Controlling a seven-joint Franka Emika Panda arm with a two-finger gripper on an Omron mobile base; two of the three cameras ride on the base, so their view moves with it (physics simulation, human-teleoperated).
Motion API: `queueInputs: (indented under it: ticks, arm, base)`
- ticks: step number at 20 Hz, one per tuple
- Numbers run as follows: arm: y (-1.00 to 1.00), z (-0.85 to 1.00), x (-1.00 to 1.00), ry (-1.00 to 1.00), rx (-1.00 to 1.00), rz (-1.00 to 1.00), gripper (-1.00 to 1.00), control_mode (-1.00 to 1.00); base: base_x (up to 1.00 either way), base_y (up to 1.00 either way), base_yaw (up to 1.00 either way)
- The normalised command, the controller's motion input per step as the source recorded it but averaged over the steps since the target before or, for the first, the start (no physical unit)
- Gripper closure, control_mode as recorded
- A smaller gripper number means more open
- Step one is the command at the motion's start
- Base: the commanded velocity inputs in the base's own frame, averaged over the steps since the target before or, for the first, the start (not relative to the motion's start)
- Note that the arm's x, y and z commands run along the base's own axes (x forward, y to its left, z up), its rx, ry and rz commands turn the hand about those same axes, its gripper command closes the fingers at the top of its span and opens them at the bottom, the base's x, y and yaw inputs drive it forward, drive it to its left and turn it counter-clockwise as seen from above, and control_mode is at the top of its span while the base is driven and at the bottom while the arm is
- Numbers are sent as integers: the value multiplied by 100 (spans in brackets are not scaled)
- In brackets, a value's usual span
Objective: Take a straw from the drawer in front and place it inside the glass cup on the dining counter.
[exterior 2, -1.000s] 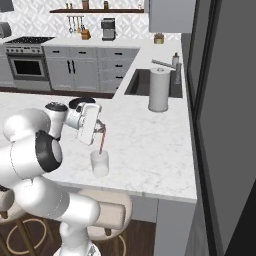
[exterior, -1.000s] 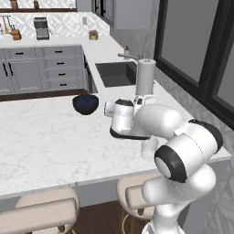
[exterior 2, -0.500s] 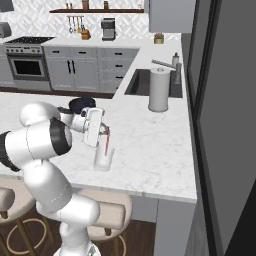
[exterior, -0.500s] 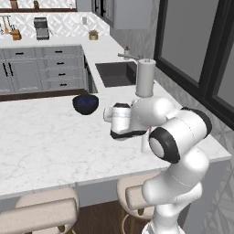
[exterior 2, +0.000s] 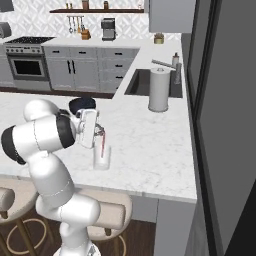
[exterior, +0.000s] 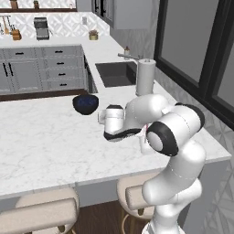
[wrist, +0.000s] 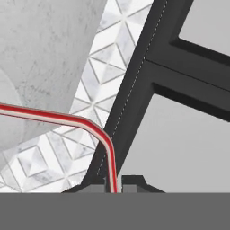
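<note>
Right base view: gripper point(exterior 2: 101, 133) pinching straw point(exterior 2: 102, 145) over cup point(exterior 2: 101, 158); early release risks straw tipping onto counter point(exterior 2: 150, 150).

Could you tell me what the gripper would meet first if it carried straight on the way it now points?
Probably the dark window frame: the gripper, shut on the straw, points sideways across the dining counter towards it. Depth is unclear.

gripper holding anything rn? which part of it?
Yes: the gripper is shut on the straw, pinching its short end just past the bend; the long part reaches down toward the glass cup.
</note>
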Motion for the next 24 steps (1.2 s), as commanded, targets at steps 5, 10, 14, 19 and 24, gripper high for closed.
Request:
queueInputs:
  ticks: [5, 10, 14, 19, 24]
  arm:
    - [-4, -17, -36, 0, 0, -2, 100, -100]
    - [-4, -20, -26, 0, 0, -1, 100, -100]
    - [0, -13, -20, 0, 0, 0, -100, -100]
    - [0, -1, -24, 0, 0, 0, -100, -100]
    - [0, 0, -27, 0, 0, 0, -100, -100]
  base:
    - [0, 0, 0]
    - [0, 0, 0]
    - [0, 0, 0]
    - [0, 0, 0]
    - [0, 0, 0]
